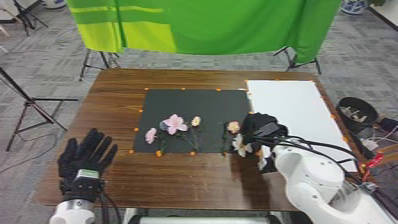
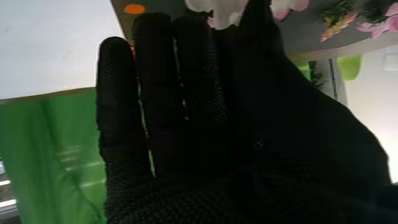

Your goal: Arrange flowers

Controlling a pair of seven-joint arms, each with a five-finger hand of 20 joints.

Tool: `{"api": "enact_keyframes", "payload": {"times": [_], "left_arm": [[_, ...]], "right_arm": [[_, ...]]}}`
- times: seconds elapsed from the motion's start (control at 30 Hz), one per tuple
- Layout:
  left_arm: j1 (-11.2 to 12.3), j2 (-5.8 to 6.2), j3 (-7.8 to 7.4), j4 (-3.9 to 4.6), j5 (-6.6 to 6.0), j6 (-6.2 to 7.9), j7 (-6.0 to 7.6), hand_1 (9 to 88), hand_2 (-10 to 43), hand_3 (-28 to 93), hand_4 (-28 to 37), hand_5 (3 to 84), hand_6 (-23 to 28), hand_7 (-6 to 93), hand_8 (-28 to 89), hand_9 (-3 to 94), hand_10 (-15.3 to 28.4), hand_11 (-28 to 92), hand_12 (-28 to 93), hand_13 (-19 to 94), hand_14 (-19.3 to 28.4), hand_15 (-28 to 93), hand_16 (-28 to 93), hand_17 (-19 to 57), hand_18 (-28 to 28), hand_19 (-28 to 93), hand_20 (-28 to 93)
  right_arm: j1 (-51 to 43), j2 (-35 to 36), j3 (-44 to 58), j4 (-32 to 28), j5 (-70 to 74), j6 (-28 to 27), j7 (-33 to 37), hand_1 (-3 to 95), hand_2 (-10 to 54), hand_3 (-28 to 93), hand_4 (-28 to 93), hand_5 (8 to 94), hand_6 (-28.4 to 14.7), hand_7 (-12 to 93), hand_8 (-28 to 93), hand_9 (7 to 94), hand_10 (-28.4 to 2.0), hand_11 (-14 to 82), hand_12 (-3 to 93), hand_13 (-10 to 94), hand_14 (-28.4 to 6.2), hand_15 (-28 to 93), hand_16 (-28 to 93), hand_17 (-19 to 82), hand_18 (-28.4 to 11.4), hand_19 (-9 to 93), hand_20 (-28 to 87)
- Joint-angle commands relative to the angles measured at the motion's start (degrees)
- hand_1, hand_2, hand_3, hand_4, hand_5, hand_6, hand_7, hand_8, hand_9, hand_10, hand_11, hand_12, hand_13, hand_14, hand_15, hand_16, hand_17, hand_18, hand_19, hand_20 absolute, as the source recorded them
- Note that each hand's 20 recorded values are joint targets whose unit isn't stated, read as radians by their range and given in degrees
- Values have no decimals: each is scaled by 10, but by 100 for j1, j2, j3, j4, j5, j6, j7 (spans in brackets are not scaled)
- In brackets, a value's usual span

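Head view: black-gloved right hand [image 1: 261, 126], fingers half spread, adjoins white-petalled flower [image 1: 238, 144]; black-gloved left hand [image 1: 83, 159] is spread.

Ltg. bright overall, w/ brighter patch on green cloth [image 1: 142, 35].

1. Place: robotics lab, by its fittings.
2. Arm, robotic, white, jointed [image 1: 311, 172], at a brown wooden table [image 1: 115, 180].
3. Work area: dark rectangular sheet [image 1: 195, 100] beside a white rectangular sheet [image 1: 289, 100], both on the tabletop, small round orange markers [image 1: 183, 89] along edges.
4. Backdrop: bright green cloth [image 1: 209, 25], hung beyond the table.
5. Stand, black, thin-legged tripod [image 1: 33, 102], left of the table.
6. Flooring: grey patterned carpet [image 1: 178, 61], office type.
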Motion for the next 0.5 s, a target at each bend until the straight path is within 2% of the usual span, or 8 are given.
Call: {"api": "enact_keyframes", "payload": {"times": [0.03,0.13,0.17,0.23,0.3,0.33,0.37,0.5], "left_arm": [[60,-26,-33,-23,-3,37,-52,271,168,703,-283,466,101,174,-86,379,156,302,140,282,173,494,-61,-61,170,421,175],[66,-16,-38,-26,5,12,-42,271,167,703,-283,465,101,174,-86,379,155,302,139,282,173,494,-61,-60,170,421,174],[70,-9,-42,-31,8,-4,-42,270,167,704,-283,465,101,174,-86,379,155,302,139,282,174,494,-61,-60,170,422,174],[55,12,-44,-24,35,-42,-56,271,167,703,-283,464,102,173,-86,379,156,302,139,281,173,494,-62,-60,170,421,174],[16,48,-55,-15,66,-78,-41,271,166,703,-283,464,102,172,-86,378,156,302,139,281,173,493,-62,-61,170,421,173],[-6,60,-75,-3,131,-131,-63,270,166,703,-283,464,102,171,-86,378,155,301,139,281,173,491,-63,-61,170,421,173],[-29,89,-89,2,196,-168,-59,270,166,702,-283,464,102,171,-86,378,156,298,137,282,173,487,-64,-61,170,420,173],[-149,176,-150,56,436,-255,-142,263,166,695,-283,460,101,146,-86,378,152,261,118,285,164,438,-74,-59,168,413,167]], "right_arm": [[-165,89,126,-146,27,-10,-23,485,-94,827,-283,587,-5,174,-136,649,-129,158,159,618,-102,312,227,235,-179,599,232],[-217,102,173,-203,18,273,8,453,-95,833,-283,553,-15,167,-135,613,-141,151,156,606,-106,329,205,231,-183,606,231],[-240,126,189,-200,-15,533,-3,446,-95,832,-283,545,-17,166,-134,608,-142,150,155,603,-106,332,203,229,-184,607,231],[-278,169,231,-115,-12,1271,-97,395,-79,827,-279,515,-24,161,-130,587,-153,150,156,586,-119,343,198,227,-186,611,230],[-269,149,349,46,343,2116,-310,336,-25,820,-272,503,-28,154,-125,571,-159,141,153,563,-128,330,182,230,-186,602,221],[-299,89,532,106,799,2377,-593,300,9,815,-271,497,-30,151,-123,557,-163,133,149,544,-134,311,173,232,-184,574,205],[-375,-26,893,125,1697,2395,-1072,278,31,812,-274,494,-31,150,-122,542,-164,122,145,529,-137,290,167,228,-183,548,195],[-442,-341,1593,182,4173,2434,-1943,212,90,797,-282,426,-27,148,-121,427,-138,63,129,403,-140,145,199,187,-170,352,197]]}}
